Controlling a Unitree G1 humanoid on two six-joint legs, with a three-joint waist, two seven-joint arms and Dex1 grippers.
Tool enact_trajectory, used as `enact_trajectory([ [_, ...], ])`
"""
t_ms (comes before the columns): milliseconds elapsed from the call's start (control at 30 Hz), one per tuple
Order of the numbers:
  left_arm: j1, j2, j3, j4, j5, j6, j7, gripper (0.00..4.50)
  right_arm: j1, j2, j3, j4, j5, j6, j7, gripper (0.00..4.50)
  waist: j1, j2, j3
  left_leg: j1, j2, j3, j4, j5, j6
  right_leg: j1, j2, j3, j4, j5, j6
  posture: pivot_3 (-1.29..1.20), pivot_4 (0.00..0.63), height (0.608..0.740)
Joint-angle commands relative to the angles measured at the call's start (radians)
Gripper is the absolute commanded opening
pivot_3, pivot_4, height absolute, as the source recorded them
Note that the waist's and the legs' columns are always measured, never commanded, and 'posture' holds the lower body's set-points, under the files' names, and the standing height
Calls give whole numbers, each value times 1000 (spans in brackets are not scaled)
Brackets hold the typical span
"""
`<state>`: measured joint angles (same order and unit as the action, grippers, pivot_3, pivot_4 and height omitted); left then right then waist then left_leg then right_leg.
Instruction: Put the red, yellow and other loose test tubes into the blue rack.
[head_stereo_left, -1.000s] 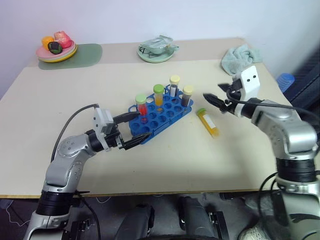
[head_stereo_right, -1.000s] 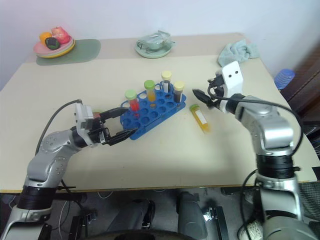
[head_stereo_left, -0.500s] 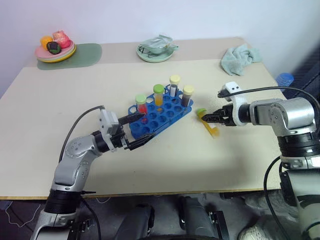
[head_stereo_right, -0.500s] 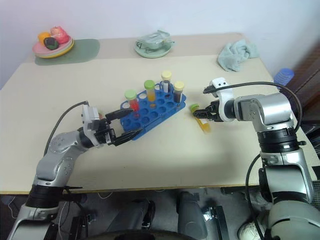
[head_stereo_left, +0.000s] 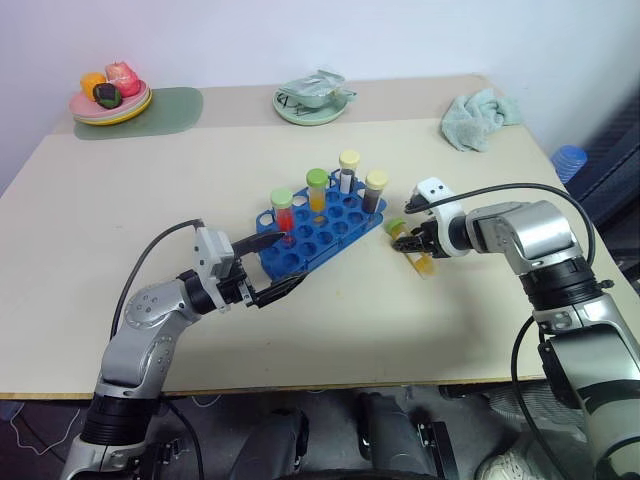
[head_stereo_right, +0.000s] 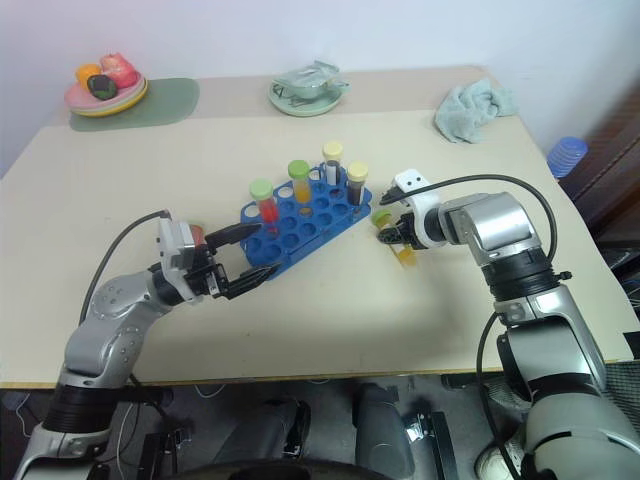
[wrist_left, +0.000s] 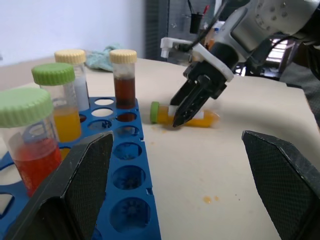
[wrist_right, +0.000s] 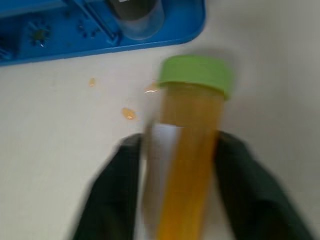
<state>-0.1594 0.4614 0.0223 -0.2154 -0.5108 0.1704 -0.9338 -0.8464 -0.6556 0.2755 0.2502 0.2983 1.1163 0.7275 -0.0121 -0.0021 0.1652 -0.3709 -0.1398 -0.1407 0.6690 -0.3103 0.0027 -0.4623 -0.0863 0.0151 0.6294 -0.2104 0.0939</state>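
Towel (head_stereo_left: 481, 117), plate (head_stereo_left: 112, 103), dish (head_stereo_left: 314, 105) behind rack (head_stereo_left: 318, 233)

Mid-bench stands the rack (head_stereo_left: 318, 228) with four tubes upright in it. A loose tube (head_stereo_left: 414, 247) lies just right of it. Plate (head_stereo_left: 112, 100), bowl (head_stereo_left: 315, 100) and cloth (head_stereo_left: 480, 118) sit far.

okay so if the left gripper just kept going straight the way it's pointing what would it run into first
Most likely the blue rack: the left gripper is open, with the rack's near corner between its fingers. Beyond that corner stands the red tube, though depth is hard to judge.
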Motion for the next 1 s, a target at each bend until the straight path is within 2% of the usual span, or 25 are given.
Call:
enact_trajectory([
  [33, 6, 16, 31, -32, -13, -8, 0, 4216, 3, -16, 7, -52, -22, -40, 27, 854, 0, 0, 0, 0, 0, 0, 0, 0, 0, 0, 0, 0, 0, 0, 0, 0, 150, 740],
  [233, 6, 18, 28, -16, -11, -18, -7, 4216, 117, -118, 7, -260, -27, -128, 116, 854, 8, 0, 0, -1, 0, 0, 0, 0, 0, 0, 0, 0, -1, 0, 0, 0, 150, 740],
  [400, 3, 24, 32, -2, -14, -20, -24, 4216, 296, -103, -208, -549, 204, -218, 253, 854, 16, 0, 0, -1, 0, 1, 0, 0, 1, -1, 0, 0, -1, 0, 0, 0, 150, 740],
  [467, -5, 25, 33, 9, -15, -20, -33, 4216, 346, -34, -278, -608, 258, -310, 248, 854, 16, -1, 0, 0, 0, 1, 0, 0, 1, 0, 1, 1, 0, 0, 0, 0, 150, 740],
  [633, -17, 27, 53, 34, -26, -16, -41, 4216, 337, 221, -369, -591, 287, -499, 81, 854, 17, -1, 0, 2, 1, 1, 0, 0, 0, 1, 2, 2, -1, 1, 1, 0, 150, 740],
  [833, -3, 33, 98, 61, -43, -13, -42, 4216, 260, 503, -318, -362, 155, -868, -37, 854, 3, -1, -1, 2, 1, 2, 0, 0, 0, 0, 3, 3, 0, 1, 0, 0, 150, 740],
  [1000, -3, 32, 113, 62, -51, -8, -40, 4216, 256, 630, -311, -166, 101, -1127, -45, 854, -1, -1, -1, 2, 2, 2, 0, 0, 0, 0, 4, 2, 0, 1, 0, 0, 150, 740],
])
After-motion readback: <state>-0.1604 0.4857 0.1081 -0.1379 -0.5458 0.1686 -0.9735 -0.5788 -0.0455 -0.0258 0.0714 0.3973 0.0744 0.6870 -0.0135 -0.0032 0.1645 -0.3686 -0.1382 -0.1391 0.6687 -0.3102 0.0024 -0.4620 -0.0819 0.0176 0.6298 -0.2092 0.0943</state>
